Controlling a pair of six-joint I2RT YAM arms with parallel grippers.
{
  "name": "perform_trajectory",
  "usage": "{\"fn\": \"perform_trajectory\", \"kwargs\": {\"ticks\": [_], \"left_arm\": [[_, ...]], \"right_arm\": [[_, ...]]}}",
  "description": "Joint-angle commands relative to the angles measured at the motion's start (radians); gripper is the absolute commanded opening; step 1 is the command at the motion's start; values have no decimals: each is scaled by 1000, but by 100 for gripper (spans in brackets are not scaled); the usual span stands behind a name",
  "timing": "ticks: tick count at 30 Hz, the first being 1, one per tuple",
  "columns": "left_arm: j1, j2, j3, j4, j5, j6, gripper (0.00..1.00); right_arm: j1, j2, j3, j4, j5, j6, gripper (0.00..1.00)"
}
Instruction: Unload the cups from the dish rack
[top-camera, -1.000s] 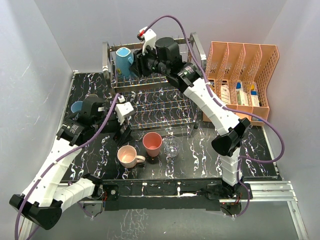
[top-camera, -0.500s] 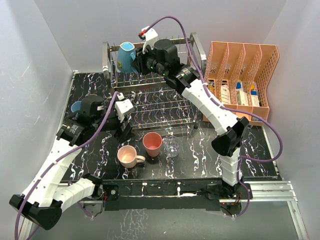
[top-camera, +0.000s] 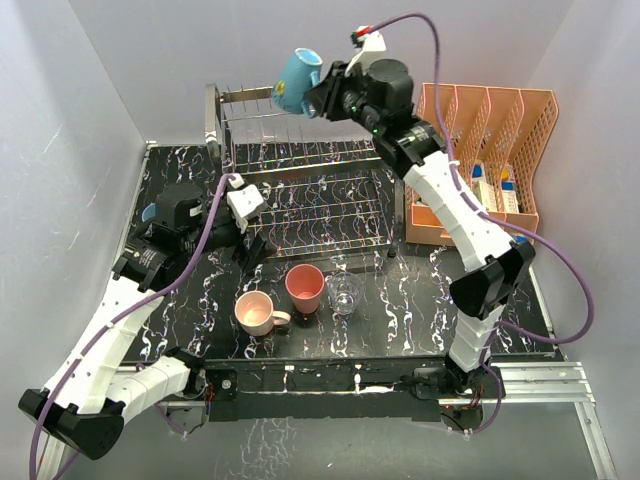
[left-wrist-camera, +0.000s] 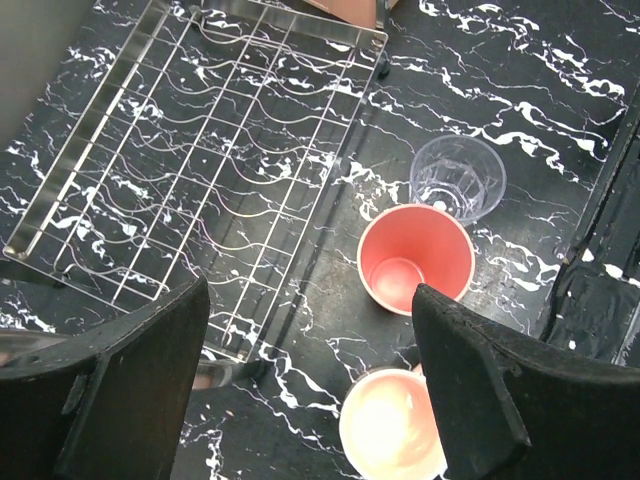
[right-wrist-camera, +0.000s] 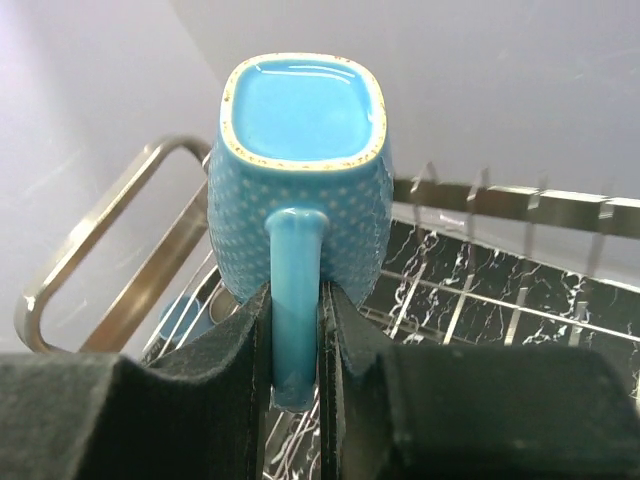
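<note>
The teal mug (top-camera: 293, 82) is held in the air above the back rail of the rack (top-camera: 300, 205), clear of its wires. The right end effector (top-camera: 322, 95) is clamped on the mug's handle, with one finger pressed to each side of it, and the mug is tilted. The left end effector (top-camera: 250, 245) is held high over the surface (top-camera: 420, 310) near the rack's front left corner, its fingers set wide apart with nothing between them. Three cups are stood upright on the surface just in front of the rack: a pink mug (top-camera: 256, 312), a red tumbler (top-camera: 305, 288) beside it, and a glass (top-camera: 344, 293) just right of the tumbler. A blue tumbler (top-camera: 151, 213) is partly hidden behind the left arm (top-camera: 110, 320). An orange organiser (top-camera: 480, 150) is placed to the right of the rack.
</note>
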Motion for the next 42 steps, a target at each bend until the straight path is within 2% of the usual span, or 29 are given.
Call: {"fn": "perform_trajectory", "kwargs": {"ticks": [1, 7, 11, 17, 22, 27, 35, 38, 42], "left_arm": [[6, -5, 44, 59, 6, -1, 80], [6, 4, 65, 128, -2, 13, 80], [6, 6, 71, 225, -18, 21, 80], [6, 47, 151, 290, 50, -28, 79], [5, 57, 149, 421, 111, -113, 76], [1, 76, 165, 500, 152, -127, 74], [-67, 98, 181, 506, 167, -38, 72], [-134, 98, 176, 463, 134, 41, 73], [-236, 97, 157, 424, 66, 136, 73]], "right_arm": [[-27, -139, 14, 207, -43, 76, 8], [-68, -202, -29, 232, -124, 161, 8], [-74, -300, -115, 233, -177, 202, 8], [-75, -564, -407, 262, -257, 283, 8], [-75, -760, -668, 293, -310, 443, 8], [-74, -868, -877, 375, -373, 646, 8], [-74, -934, -1046, 457, -375, 831, 8], [-74, -951, -1104, 488, -356, 902, 8], [-74, -969, -1220, 624, -354, 1077, 8]]}}
